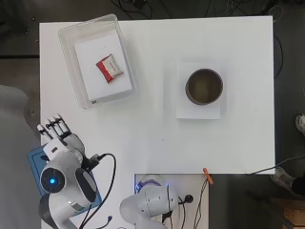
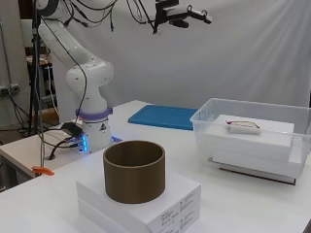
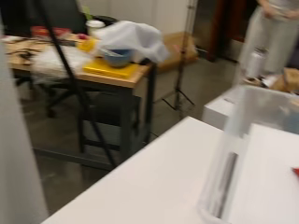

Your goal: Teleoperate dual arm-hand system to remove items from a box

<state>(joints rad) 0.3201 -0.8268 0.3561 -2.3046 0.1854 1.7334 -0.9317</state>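
A clear plastic box (image 1: 68, 53) stands at the table's far left. Inside it a red and white packet (image 1: 109, 68) lies on a white block (image 1: 121, 85). The side view shows the box (image 2: 204, 121) at the right with the packet (image 2: 243, 127) on top of the block. My hand (image 1: 56, 126) hovers over the table's near left corner, well short of the box, with its fingers straight and nothing in them. It hangs high above the table (image 2: 181, 15) in the side view. The wrist view shows the box's clear wall (image 3: 233, 154) close by.
A brown open cylinder (image 1: 204, 86) stands on a white carton (image 1: 198, 110) right of centre, also seen in the side view as the cylinder (image 2: 134, 171). A blue box lid lies by the arm's base. An orange clamp (image 1: 208, 175) sits on the near edge.
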